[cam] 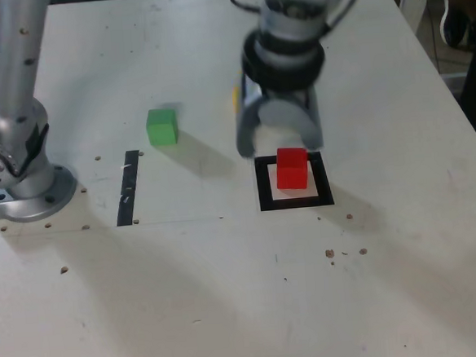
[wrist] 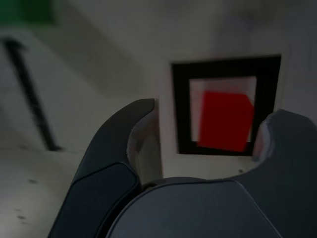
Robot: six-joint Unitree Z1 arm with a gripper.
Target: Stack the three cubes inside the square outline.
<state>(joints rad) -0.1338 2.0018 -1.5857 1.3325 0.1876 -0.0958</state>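
Red solid cube (cam: 292, 169) sits inside the square black tape outline w/ white interior (cam: 265, 194), on the white table (cam: 189, 296), a bit nearer its right edge than its left in the ext. view. Grey two-jawed end effector (cam: 279, 139) is above/behind it, blurred — jaws well apart, nothing held, cube visible below & apart from them. Green solid cube (cam: 162, 127) is on the table toward the ext. view's left, near the upper end of the straight black tape strip (cam: 128, 188), not touching it. Yellow thing (cam: 236, 99), prob. the third cube — mostly hidden behind the end effector, toward the table's far edge from the outline.
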